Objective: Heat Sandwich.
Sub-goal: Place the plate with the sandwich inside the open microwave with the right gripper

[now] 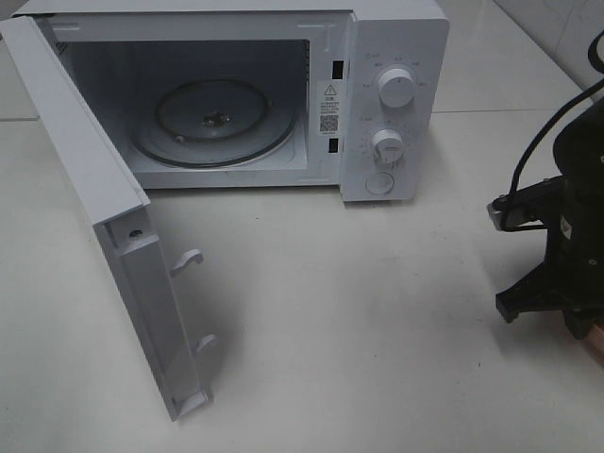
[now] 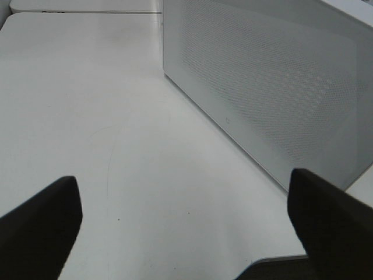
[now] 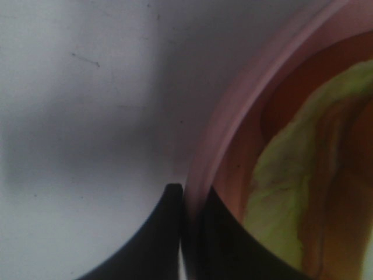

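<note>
The white table (image 1: 377, 330) carries a white microwave (image 1: 406, 47) at its far side. Its door (image 1: 151, 302) is swung wide toward the robot's left, which leaves the cavity and the bare glass turntable (image 1: 215, 118) free to receive a load. The right arm (image 1: 571, 208) stands at the right edge of the high view, well apart from the oven. In its wrist view the right gripper (image 3: 187, 195) is clamped on the rim of the round pink plate (image 3: 233, 116), one finger outside the rim and one inside. The sandwich (image 3: 303, 175) lies on that plate, showing green lettuce and red-orange filling. The left gripper (image 2: 183, 198) hangs with its fingers spread wide and holding nothing, near the perforated outer face of the door.

The step in hand looks like carrying the loaded plate into the oven. A pinch on one edge gives little hold against tipping, so the plate should be lifted only just clear of the table, kept level and moved slowly. It should enter squarely over the cavity's front lip, clear of the knobs (image 1: 394, 87) and the door's latch hooks (image 1: 187, 260). It is best set down centred on the turntable before the fingers part.
</note>
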{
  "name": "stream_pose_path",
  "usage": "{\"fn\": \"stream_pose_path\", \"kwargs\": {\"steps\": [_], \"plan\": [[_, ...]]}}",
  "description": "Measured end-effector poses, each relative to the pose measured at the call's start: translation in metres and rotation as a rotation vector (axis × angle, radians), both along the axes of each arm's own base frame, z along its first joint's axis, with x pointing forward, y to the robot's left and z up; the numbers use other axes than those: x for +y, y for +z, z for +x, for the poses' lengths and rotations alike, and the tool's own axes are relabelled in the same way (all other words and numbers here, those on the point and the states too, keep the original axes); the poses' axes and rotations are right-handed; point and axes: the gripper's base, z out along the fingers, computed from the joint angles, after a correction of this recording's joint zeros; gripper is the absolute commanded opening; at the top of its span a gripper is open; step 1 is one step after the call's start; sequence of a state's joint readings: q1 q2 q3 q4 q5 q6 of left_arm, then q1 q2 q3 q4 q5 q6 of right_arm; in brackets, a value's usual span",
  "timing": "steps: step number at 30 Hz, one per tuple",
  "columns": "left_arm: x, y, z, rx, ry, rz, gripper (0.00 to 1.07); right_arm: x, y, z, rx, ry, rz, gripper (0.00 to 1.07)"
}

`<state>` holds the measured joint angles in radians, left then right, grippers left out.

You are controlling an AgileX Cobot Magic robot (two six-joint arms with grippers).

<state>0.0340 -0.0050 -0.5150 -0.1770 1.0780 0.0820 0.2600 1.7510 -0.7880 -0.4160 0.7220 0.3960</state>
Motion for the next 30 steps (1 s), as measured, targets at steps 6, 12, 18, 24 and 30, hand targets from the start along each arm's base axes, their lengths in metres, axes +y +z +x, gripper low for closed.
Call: {"fn": "stream_pose_path", "kwargs": {"steps": [6, 12, 18, 24, 30], "plan": [[0.0, 0.0, 0.0, 0.0, 0.0, 0.0, 0.88, -0.003, 0.015, -0.004, -0.014, -0.008, -0.024, 0.0], [0.0, 0.0, 0.0, 0.0, 0.0, 0.0, 0.88, 0.001, 0.021, -0.008, -0.008, 0.012, -0.048, 0.0], [0.0, 0.0, 0.0, 0.0, 0.0, 0.0, 0.88, 0.013, 0.024, -0.015, 0.018, 0.067, -0.093, 0.0], [0.0, 0.0, 0.0, 0.0, 0.0, 0.0, 0.88, 0.023, 0.038, -0.022, -0.008, 0.105, -0.097, 0.0], [0.0, 0.0, 0.0, 0.0, 0.0, 0.0, 0.88, 0.03, 0.052, -0.03, -0.034, 0.138, -0.098, 0.0]]}}
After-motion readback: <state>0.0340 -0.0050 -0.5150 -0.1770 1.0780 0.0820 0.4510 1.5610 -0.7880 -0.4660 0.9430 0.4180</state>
